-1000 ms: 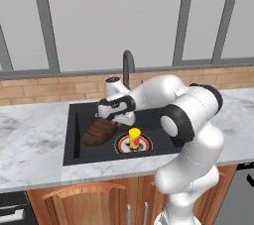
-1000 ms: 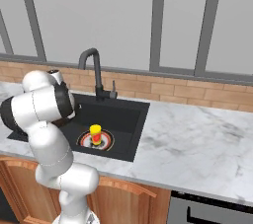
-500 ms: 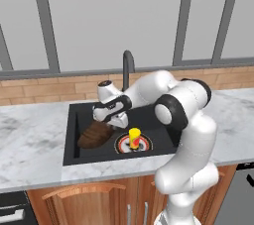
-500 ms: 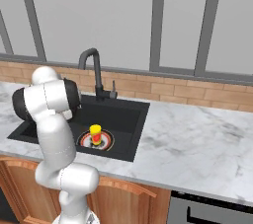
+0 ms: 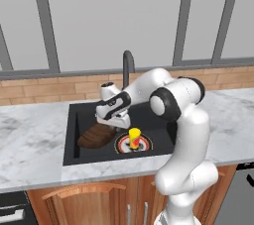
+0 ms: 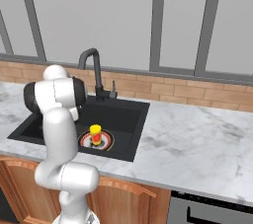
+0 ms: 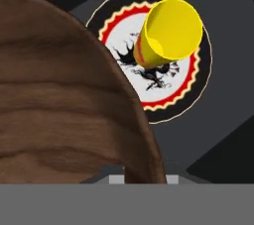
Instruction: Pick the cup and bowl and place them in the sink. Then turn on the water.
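The grey marble counter (image 5: pixel 30 140) surrounds the black sink (image 5: pixel 74 120). In the sink's nine-o'clock half lies the brown wooden bowl (image 5: pixel 96 136), tilted, with the fingers (image 5: pixel 115 122) pinching its rim. At the bowl's three o'clock, the yellow cup (image 5: pixel 134 137) stands upright on the red-and-white plate (image 5: pixel 144 144).

bowl (image 7: pixel 64 95): brown wood, visible grain, matt | cup (image 7: pixel 166 33): smooth yellow plastic look | sink (image 5: pixel 74 120): matt black | surface (image 6: pixel 197 139): polished grey-veined marble
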